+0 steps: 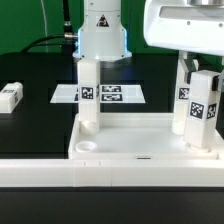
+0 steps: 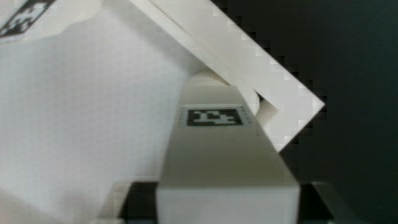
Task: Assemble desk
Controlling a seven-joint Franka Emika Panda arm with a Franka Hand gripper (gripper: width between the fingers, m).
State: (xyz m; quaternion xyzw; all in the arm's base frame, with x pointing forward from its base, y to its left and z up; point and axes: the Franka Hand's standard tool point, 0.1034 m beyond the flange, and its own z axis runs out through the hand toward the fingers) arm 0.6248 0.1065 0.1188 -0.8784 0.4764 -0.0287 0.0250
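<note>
Our claw (image 2: 217,196) grips a leg (image 2: 217,160) at the panel (image 1: 140,135) corner (second leg (image 1: 88,95) fitted). Next we seat it squarely

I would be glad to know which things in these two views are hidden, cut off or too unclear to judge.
- Exterior view: where the held leg meets the desk panel is lost, white on white, so its seating cannot be told.
- Exterior view: the loose leg is cut off by the picture's left edge.
- Wrist view: the gripper is cut off by the picture's edge.
</note>
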